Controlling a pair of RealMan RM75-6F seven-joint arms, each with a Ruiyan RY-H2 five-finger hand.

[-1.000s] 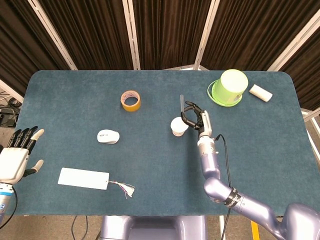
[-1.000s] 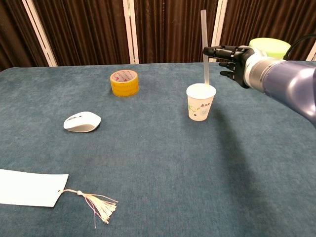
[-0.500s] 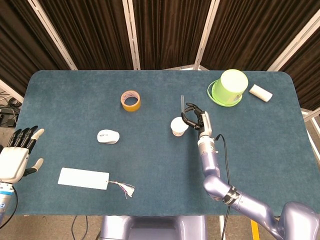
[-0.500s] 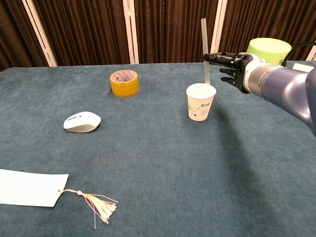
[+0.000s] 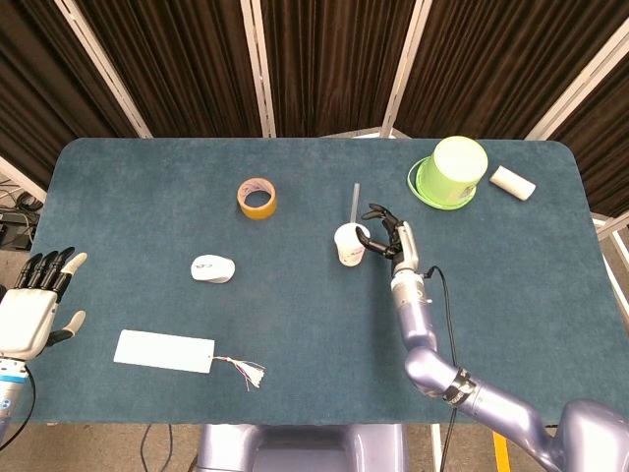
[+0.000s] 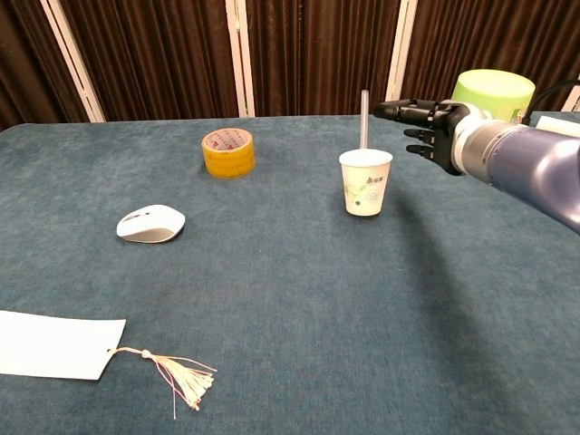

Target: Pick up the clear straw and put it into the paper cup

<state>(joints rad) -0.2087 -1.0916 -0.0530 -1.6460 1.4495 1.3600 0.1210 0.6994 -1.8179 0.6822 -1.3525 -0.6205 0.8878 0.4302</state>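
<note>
The white paper cup stands upright right of the table's middle. The clear straw stands in it, leaning on the rim, with its top sticking out above. My right hand hovers just right of the cup above rim height. Its fingers are spread toward the straw, a small gap away from it, and hold nothing. My left hand is off the table's near left corner, fingers straight and apart, empty.
A yellow tape roll lies behind the cup to the left. A white mouse and a white tag with a tassel lie nearer me. A green tub and a white block sit at the far right.
The right hand has let go of the straw, which dropped deeper into the cup. The fingers have spread and the cup shifted slightly left. The left hand is unmoved.
</note>
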